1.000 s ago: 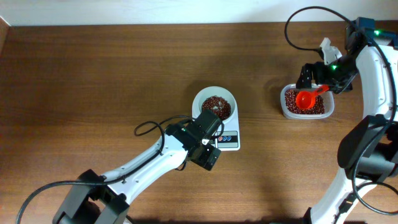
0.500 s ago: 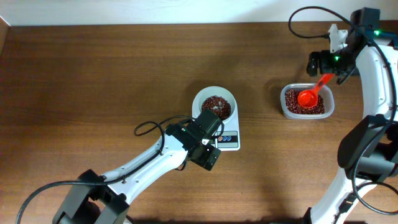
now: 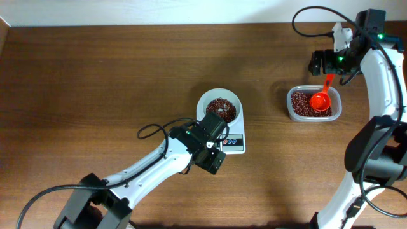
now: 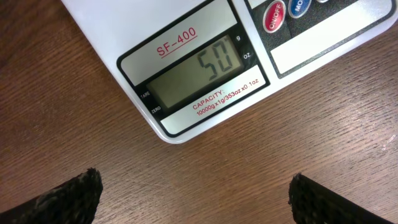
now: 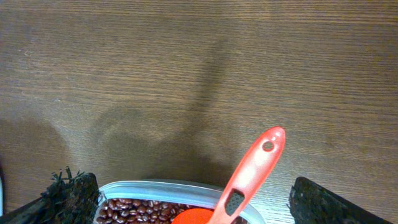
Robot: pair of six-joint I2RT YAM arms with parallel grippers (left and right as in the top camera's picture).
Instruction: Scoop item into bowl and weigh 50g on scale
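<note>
The white bowl [image 3: 219, 102] holds a heap of red-brown beans [image 3: 220, 109] and stands on the white scale [image 3: 234, 144]. The scale's display [image 4: 196, 76] reads 50 g in the left wrist view. My left gripper [image 4: 194, 198] is open and empty, hovering over the table just in front of the scale [image 4: 137, 25]. A red scoop [image 3: 321, 97] rests in the clear tub [image 3: 312, 105] of beans, its handle leaning over the far rim. My right gripper [image 5: 189, 199] is open, above the tub's far edge [image 5: 155, 190], apart from the scoop [image 5: 252, 168].
The left arm's cable [image 3: 156, 130] loops on the table beside the arm. The right arm's cable [image 3: 305, 19] arcs near the far right edge. Bare wood table [image 3: 95, 76] spreads left of the scale.
My right gripper let go of the red scoop and pulled back toward the far edge. The scoop now lies in the tub. The left arm has not moved.
</note>
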